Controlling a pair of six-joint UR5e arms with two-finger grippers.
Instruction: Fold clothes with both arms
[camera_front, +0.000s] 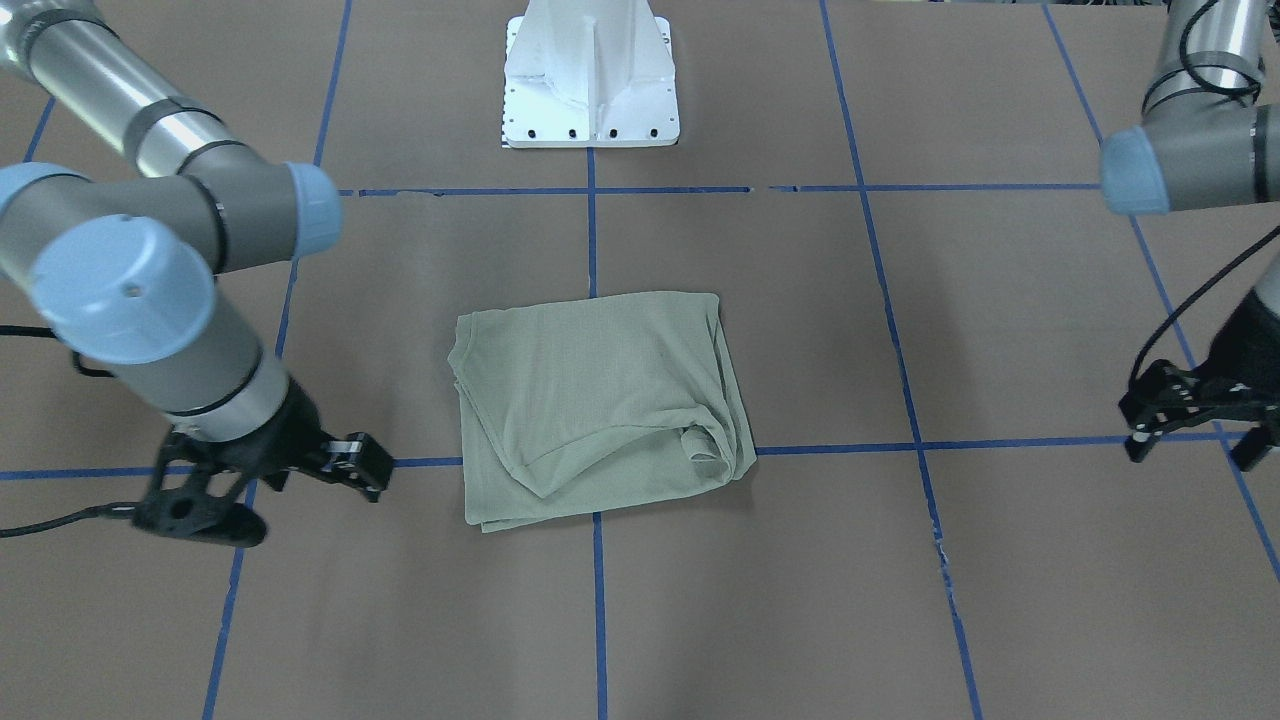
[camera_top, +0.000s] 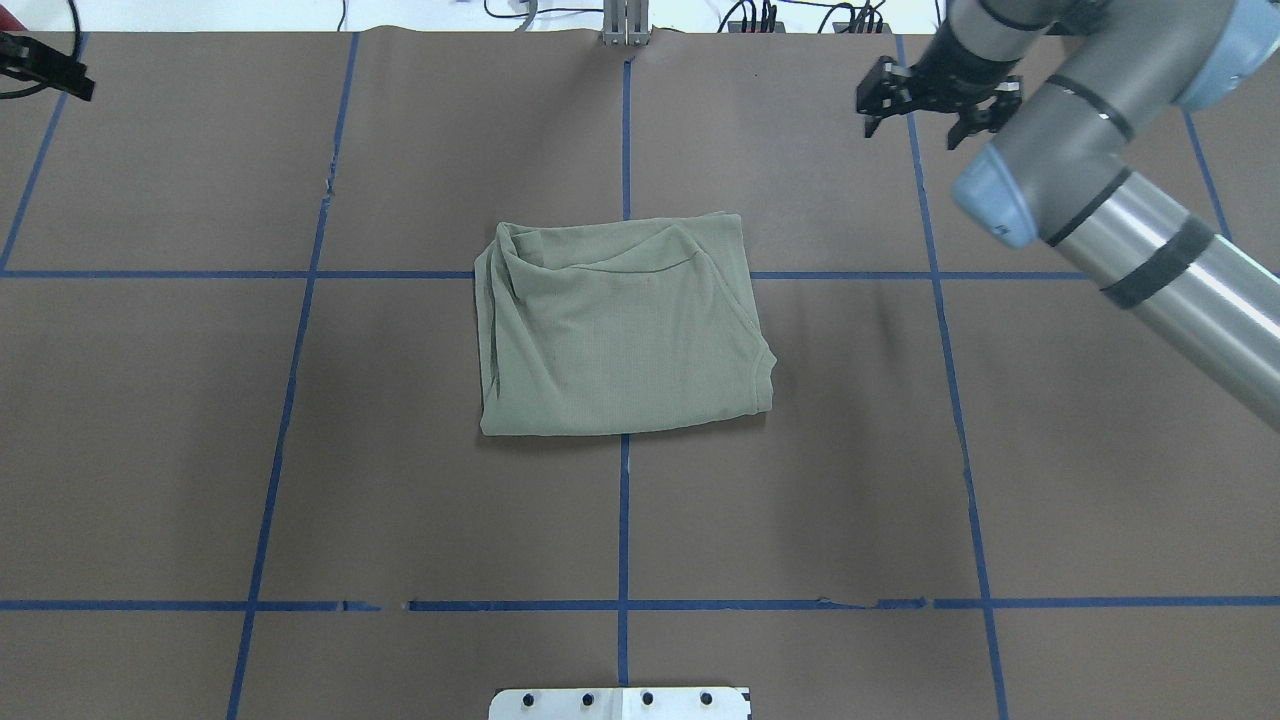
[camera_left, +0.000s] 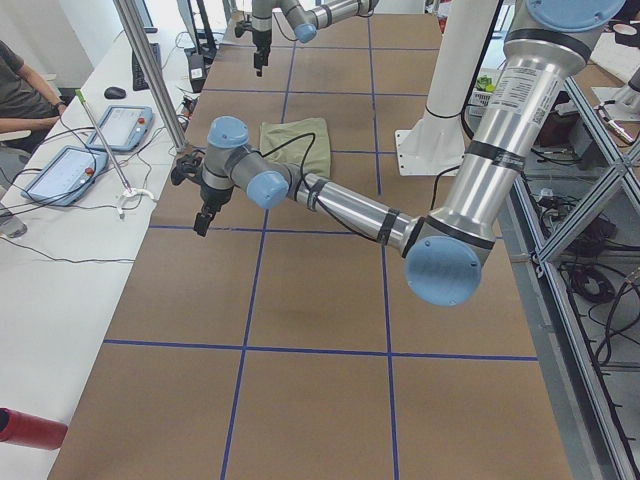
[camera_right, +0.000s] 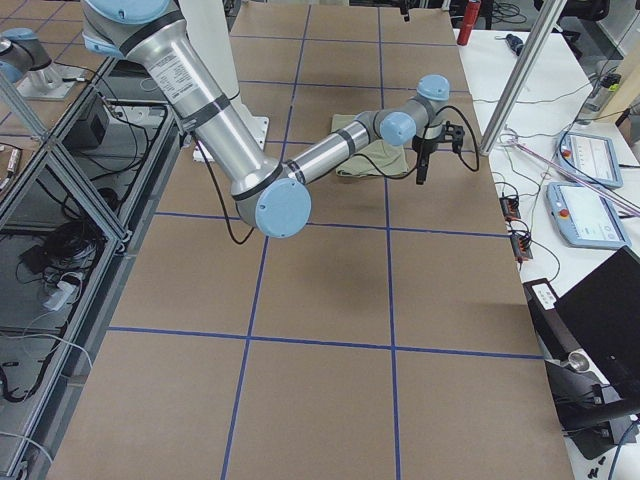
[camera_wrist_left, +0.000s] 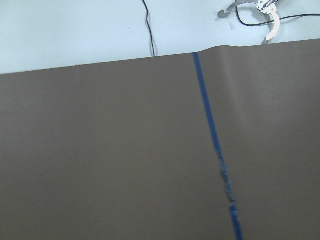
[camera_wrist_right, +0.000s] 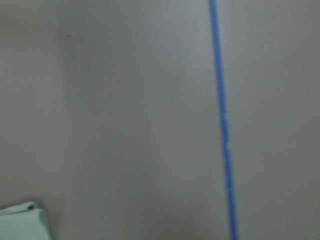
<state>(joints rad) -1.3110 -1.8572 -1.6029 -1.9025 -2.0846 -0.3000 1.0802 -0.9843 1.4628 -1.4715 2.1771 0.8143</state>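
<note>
The clothes are one sage-green shirt (camera_front: 600, 400) lying folded into a rough rectangle at the table's middle (camera_top: 620, 330), with a bunched wrinkle at one corner. No gripper touches it. My right gripper (camera_front: 285, 495) hovers open and holds nothing, well off to the shirt's side near the table's far edge (camera_top: 915, 120). My left gripper (camera_front: 1195, 445) is open and holds nothing too, far out on the opposite side (camera_top: 45, 65). The right wrist view catches only a corner of the shirt (camera_wrist_right: 22, 225). In the left wrist view there is bare table with a white bench beyond it.
The brown table cover carries a blue tape grid (camera_top: 624, 520). The white pedestal base (camera_front: 590, 80) stands behind the shirt. A person (camera_left: 15, 90) sits at a side bench with tablets (camera_left: 120, 125). A slanted pole (camera_left: 150, 90) stands by the table's far edge.
</note>
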